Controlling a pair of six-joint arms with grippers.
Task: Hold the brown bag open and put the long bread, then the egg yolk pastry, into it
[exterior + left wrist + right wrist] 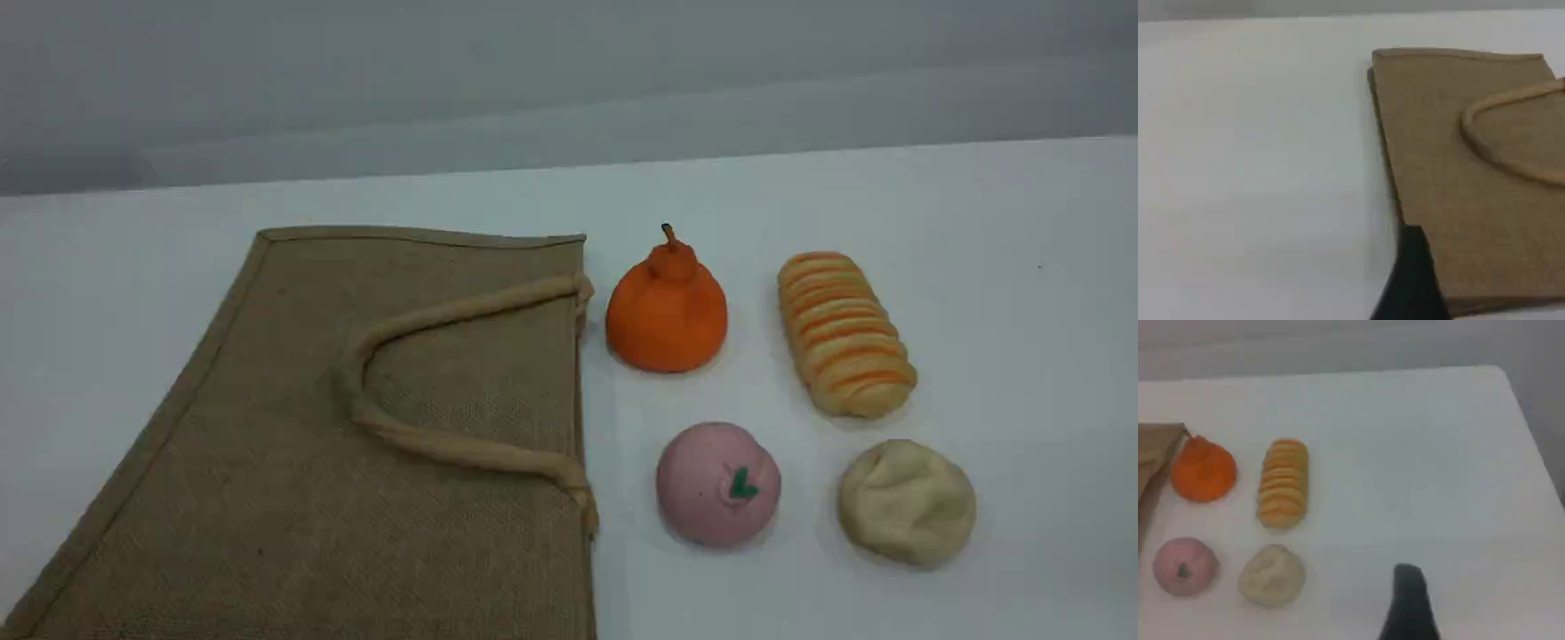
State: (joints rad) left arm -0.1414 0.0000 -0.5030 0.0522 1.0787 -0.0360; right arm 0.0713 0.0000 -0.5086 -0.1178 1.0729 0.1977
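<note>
Your left gripper (1410,280) hangs short of the bag (1458,167), which lies flat ahead and to its right, nothing held. Your right gripper (1408,603) hangs over bare table (1438,453), nothing held. The bread (1282,482) lies ahead-left of it, the pastry (1271,575) nearer, directly left. Both jaws stand open.

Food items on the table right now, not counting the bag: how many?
4, all right of the brown bag: orange pear-shaped item nearest its far corner, long bread right of that, pink ball in front, egg yolk pastry at front right. None looks hidden.
</note>
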